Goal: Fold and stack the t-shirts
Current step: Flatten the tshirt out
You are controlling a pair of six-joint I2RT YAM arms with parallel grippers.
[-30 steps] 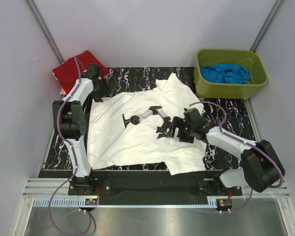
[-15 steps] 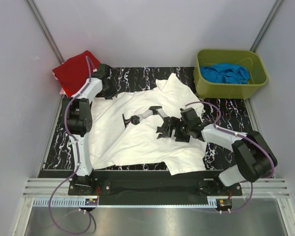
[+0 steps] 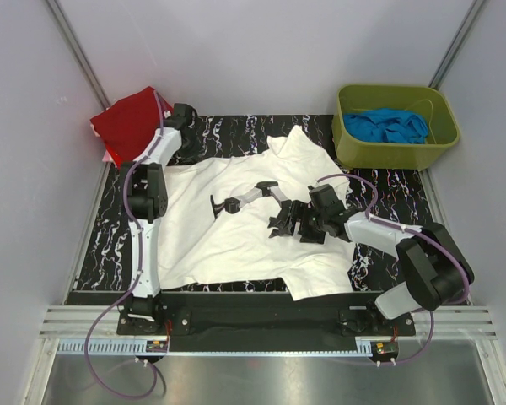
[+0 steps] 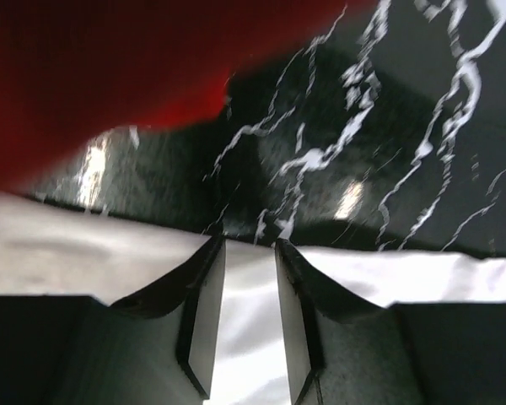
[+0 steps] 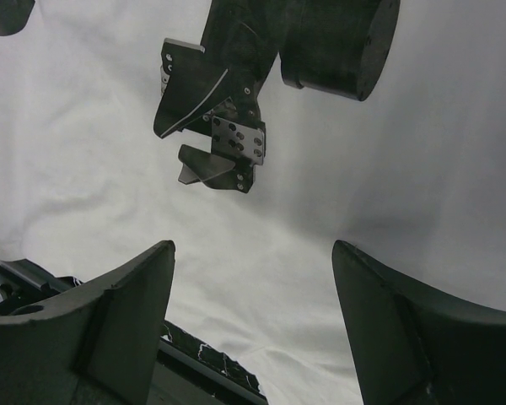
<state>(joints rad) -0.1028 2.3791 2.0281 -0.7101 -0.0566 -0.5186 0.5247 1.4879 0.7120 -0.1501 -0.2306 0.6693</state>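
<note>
- White t-shirt (image 3: 228, 245) was spread face-up over the middle of the table (image 3: 388, 181), wrinkled, with no fold made in it. Its near-right sleeve was draped over the table's front edge.
- Grey-black print (image 3: 244, 201) was seen at the centre of the shirt.
- Red t-shirt (image 3: 131, 118) was found folded at the far-left corner, just beside the white one's far-left edge. Judged as the start of the stack.
- Left tool (image 4: 249, 245) was placed at the white shirt's far-left edge. Its fingers were drawn close together with white cloth showing in the narrow gap. Whether the cloth was actually clamped could not be told.
- Right tool (image 5: 253, 249) was held spread wide over the shirt's middle, just right of the print, with nothing gripped.
- Green bin (image 3: 354, 152) at the far right was holding blue cloth (image 3: 386, 125). Whether that was more shirts could not be told.
- Progress was judged early: one shirt done, and the white one laid out but neither folded nor stacked.
- Left to do: fold the white shirt and place it on the red one. The blue cloth may need the same.
</note>
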